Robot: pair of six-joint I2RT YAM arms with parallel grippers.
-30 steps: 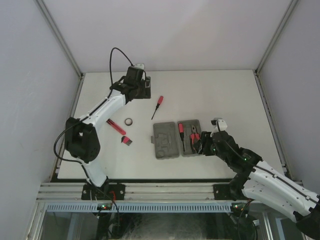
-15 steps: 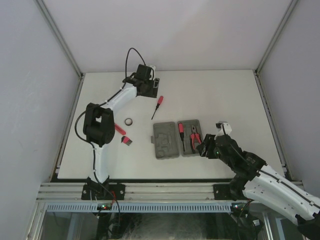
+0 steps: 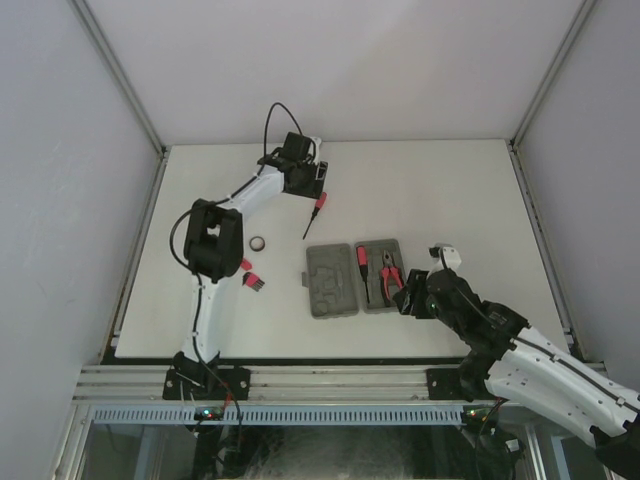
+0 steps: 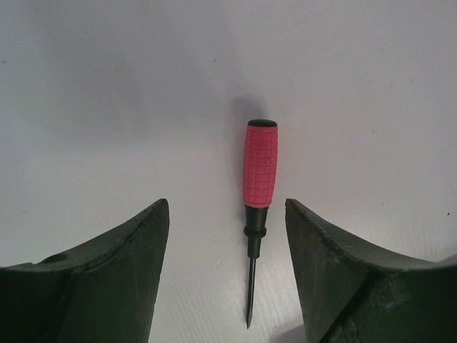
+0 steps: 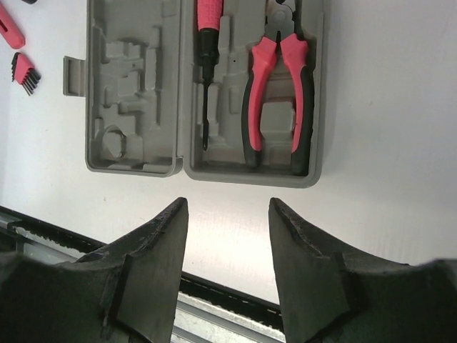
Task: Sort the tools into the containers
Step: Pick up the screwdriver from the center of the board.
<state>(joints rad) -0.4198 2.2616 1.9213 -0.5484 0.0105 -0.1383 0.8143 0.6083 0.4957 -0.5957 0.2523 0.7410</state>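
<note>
L gripper (image 4: 226, 204) is hovering over the loose screwdriver (image 4: 258, 170), which is lying flat on the table (image 4: 107, 86). Its fingers are standing wide apart w/ nothing in them. The red handle is sitting in the gap, nearer the finger at 3 o'clock, touching neither. Judging by that lineup, it's prob. setting up to close across the fat handle, not the thin shaft.

R gripper (image 5: 228, 202) is standing part open & empty too. In its own cam both trays are lying at its 12 o'clock, so it's likely waiting clear of them.

Top cam is giving the layout. The loose screwdriver is lying at 11–12 o'clock of the left tray (image 3: 330, 283), apart from it. The ring (image 3: 258, 243) is at 10 o'clock. A red-handled tool (image 3: 243, 262) is partly hidden under the L arm, w/ a small toothed red piece (image 3: 254, 283) just beside it.

R wrist cam is showing recess detail most clearly. The pliers (image 5: 278, 100) & a second screwdriver (image 5: 207, 68) are sitting in the right tray (image 5: 314, 168), while the left tray is showing no tools. Only L wrist cam is showing the loose tip pointing to 6 o'clock. Top cam isn't resolving either finger gap.
</note>
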